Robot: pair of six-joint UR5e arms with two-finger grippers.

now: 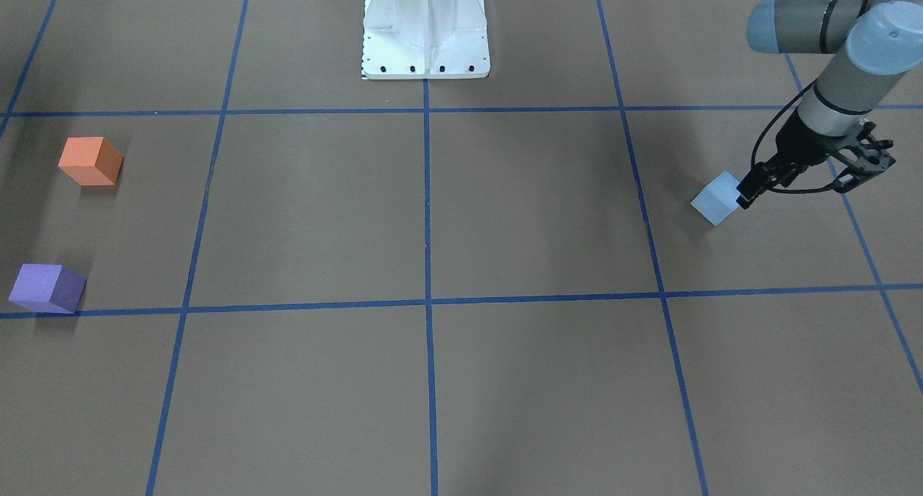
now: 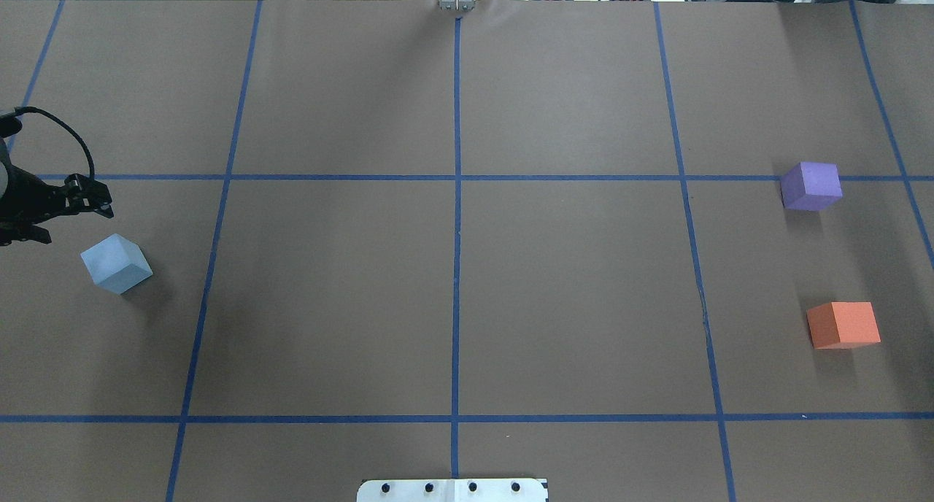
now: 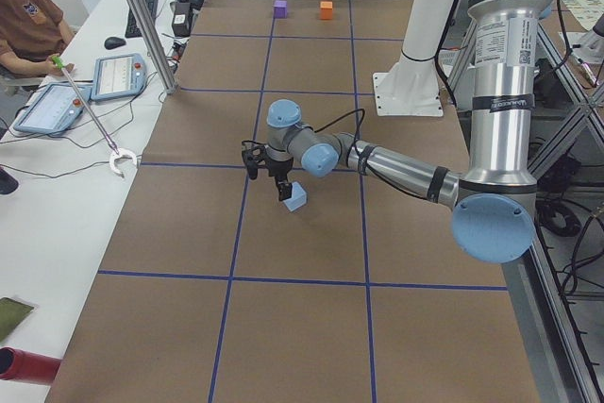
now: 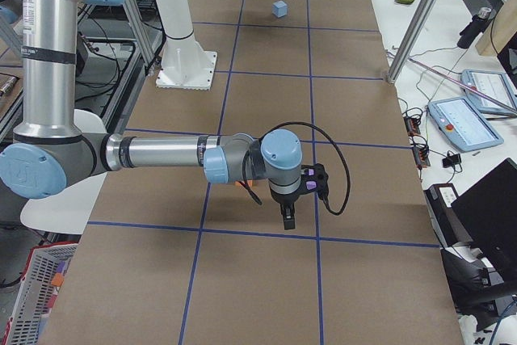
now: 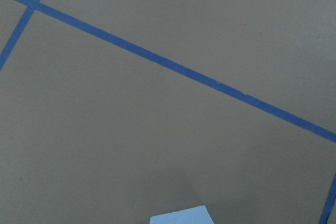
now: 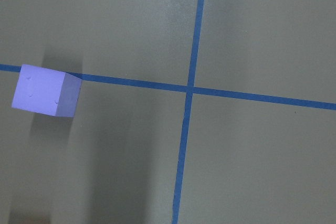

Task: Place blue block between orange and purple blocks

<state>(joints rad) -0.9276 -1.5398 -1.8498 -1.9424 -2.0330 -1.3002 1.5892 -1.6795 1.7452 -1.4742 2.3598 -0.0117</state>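
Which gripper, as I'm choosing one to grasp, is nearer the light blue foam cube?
Left. Left gripper sits beside the blue cube; right gripper is far across, by the purple foam cube.

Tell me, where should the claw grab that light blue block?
Pinch two opposite side faces of the blue block, coming straight down from above. It sits flat but turned diagonal to the tape lines, so align with its faces, not its corners.

Blue tape (image 1: pixel 427 193) grids the brown mat (image 1: pixel 533 215) under the left pincer (image 3: pixel 268 181). Out past the pincer, on the white bench (image 3: pixel 57 195), lie 2 tablets (image 3: pixel 118 75), a mouse (image 3: pixel 114 42) and a hooked stick (image 3: pixel 87 106). A red cylinder (image 3: pixel 24 365) lies well apart from it.
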